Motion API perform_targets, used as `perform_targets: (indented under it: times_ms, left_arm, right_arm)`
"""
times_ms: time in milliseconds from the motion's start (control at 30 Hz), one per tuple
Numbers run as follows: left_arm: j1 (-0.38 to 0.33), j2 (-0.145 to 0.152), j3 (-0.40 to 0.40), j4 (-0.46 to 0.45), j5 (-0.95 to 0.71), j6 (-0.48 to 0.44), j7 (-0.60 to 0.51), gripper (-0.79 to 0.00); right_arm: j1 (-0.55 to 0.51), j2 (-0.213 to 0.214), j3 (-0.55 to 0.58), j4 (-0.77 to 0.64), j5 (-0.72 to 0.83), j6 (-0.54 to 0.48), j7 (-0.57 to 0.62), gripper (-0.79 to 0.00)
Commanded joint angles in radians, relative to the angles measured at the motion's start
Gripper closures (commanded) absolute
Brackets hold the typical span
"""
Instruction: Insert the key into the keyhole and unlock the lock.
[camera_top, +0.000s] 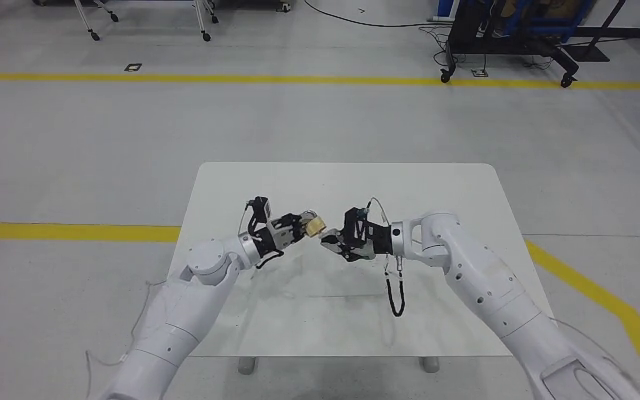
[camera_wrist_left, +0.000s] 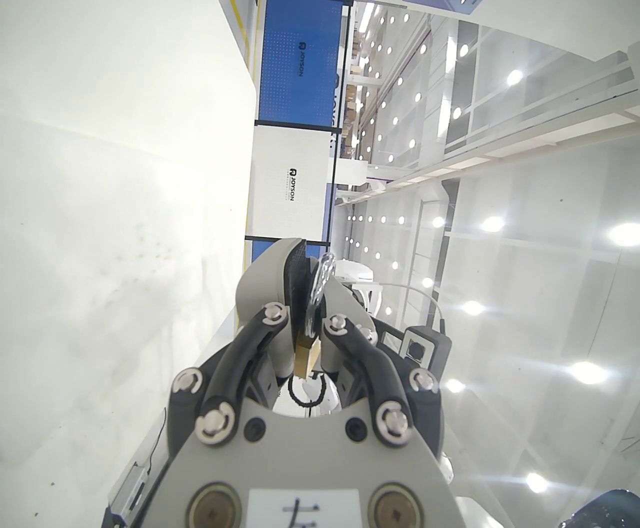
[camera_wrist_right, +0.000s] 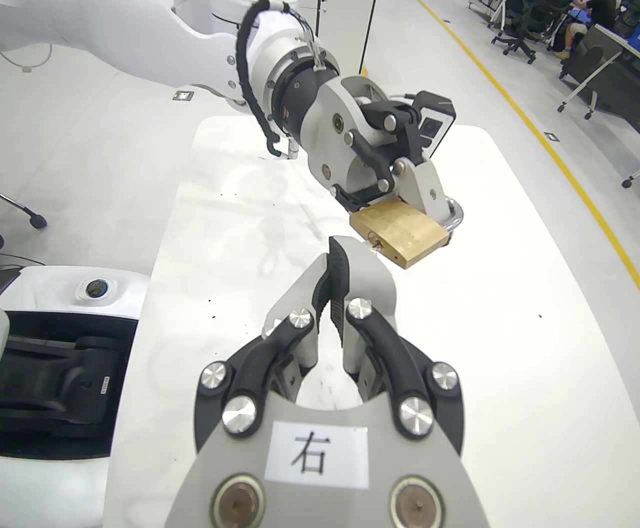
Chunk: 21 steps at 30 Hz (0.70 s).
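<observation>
- Top view: above the white table (camera_top: 450, 200), the left gripper (camera_top: 297, 228) holds the brass lock (camera_top: 313, 227) in the air over the table's middle. The right gripper (camera_top: 333, 243) is just beside the lock, tip toward it. A yellow floor line (camera_top: 90, 232) runs on the floor past the table.
- Left wrist view: the left gripper (camera_wrist_left: 311, 280) is clamped narrow on the lock (camera_wrist_left: 306, 357). Its pads pinch the silver shackle (camera_wrist_left: 320, 282), and the brass body points back toward the camera. The table (camera_wrist_left: 100, 225) has faint scuffs.
- Right wrist view: the right gripper (camera_wrist_right: 340, 250) has its pads pressed narrowly together. A small metal tip of the key (camera_wrist_right: 375, 243) shows just past them and meets the bottom face of the lock (camera_wrist_right: 400, 230); how far it is in, I cannot tell. The left gripper (camera_wrist_right: 434, 202) grips the lock at the shackle (camera_wrist_right: 454, 217), clear of the table (camera_wrist_right: 500, 325). Office chairs (camera_wrist_right: 520, 30) stand well apart on the floor.
</observation>
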<state>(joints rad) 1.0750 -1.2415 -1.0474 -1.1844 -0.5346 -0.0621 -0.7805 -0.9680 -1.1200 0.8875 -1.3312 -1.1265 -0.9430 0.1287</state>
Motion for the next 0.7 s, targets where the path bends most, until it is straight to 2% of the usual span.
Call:
perform_targets:
  times_ms: [0,167,200,233,267,567,667]
  left_arm:
    - [0.005,0.001,-0.003,-0.009,0.011,0.001,0.004,0.0]
    - [0.012,0.001,-0.011,-0.02,0.011,0.012,0.023,0.0]
    - [0.013,0.001,-0.013,-0.02,0.005,0.018,0.03,0.0]
    - [0.013,0.0,-0.015,-0.019,-0.001,0.026,0.037,0.0]
    - [0.013,-0.001,-0.015,-0.015,-0.012,0.047,0.042,0.0]
    - [0.012,-0.001,-0.015,-0.014,-0.018,0.058,0.041,0.0]
    - [0.028,-0.002,-0.027,-0.014,-0.024,0.076,0.108,0.0]
  right_arm:
    - [0.004,-0.003,-0.006,0.002,0.007,-0.001,-0.002,0.0]
    - [-0.002,-0.001,-0.003,-0.031,-0.018,-0.031,-0.04,0.0]
    - [-0.005,0.002,0.001,-0.052,-0.049,-0.038,-0.043,-0.243]
    - [-0.005,0.002,0.001,-0.052,-0.049,-0.038,-0.043,-0.69]
    - [-0.005,0.002,0.001,-0.052,-0.049,-0.038,-0.043,-0.785]
    - [-0.005,0.002,0.001,-0.052,-0.049,-0.038,-0.043,-0.785]
    - [-0.007,0.002,0.001,-0.055,-0.049,-0.035,-0.045,-0.785]
